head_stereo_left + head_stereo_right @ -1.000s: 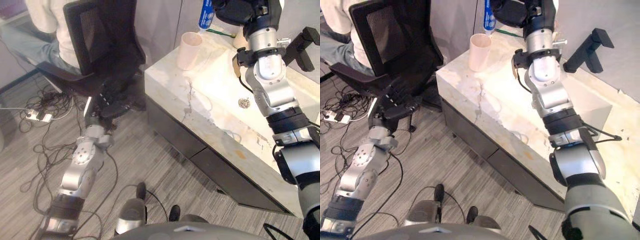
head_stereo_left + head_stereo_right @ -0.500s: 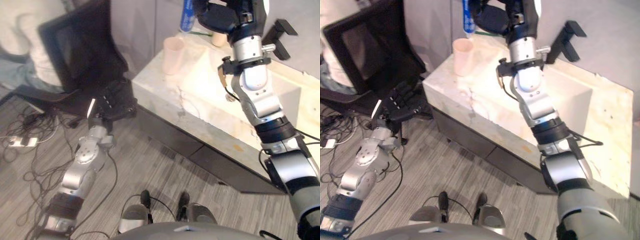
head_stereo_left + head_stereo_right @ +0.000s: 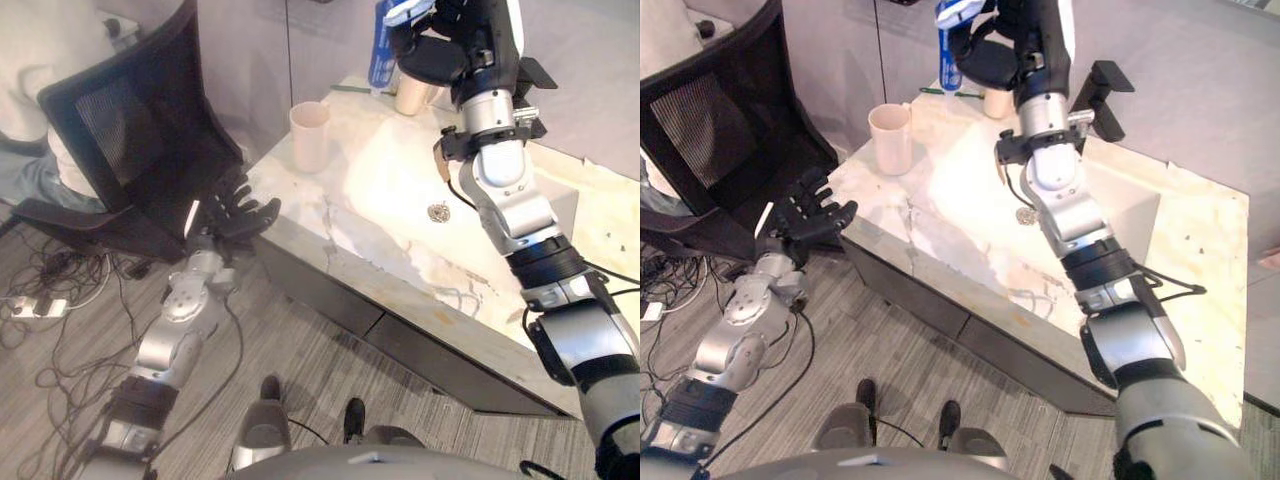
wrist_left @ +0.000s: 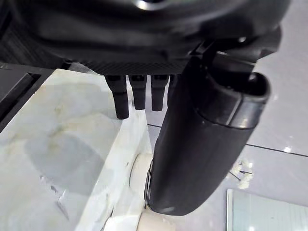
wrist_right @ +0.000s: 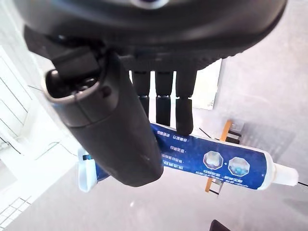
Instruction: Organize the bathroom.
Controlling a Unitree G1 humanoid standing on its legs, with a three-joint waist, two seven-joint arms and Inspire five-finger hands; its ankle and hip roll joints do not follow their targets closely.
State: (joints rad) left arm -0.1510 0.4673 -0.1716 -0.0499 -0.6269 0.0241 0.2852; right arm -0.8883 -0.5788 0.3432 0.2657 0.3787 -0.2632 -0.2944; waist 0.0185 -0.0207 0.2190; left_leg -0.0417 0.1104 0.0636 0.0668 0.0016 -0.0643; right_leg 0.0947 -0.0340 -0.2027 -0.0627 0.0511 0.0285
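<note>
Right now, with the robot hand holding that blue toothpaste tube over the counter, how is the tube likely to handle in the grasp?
The toothpaste tube is probably soft-walled, so the right robot hand pinching its middle may dent it. It looks light for its length. Its glossy skin could slip, and the long ends sticking out either side of the fingers may let it pivot.

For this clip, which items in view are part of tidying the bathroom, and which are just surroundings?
Part of the job:
- toothpaste tube, held up in the right hand
- pink cup on the marble counter
- second cup near the back wall
- left hand, open, at the counter's edge

Just surroundings:
- black office chair
- black faucet
- sink drain
</note>
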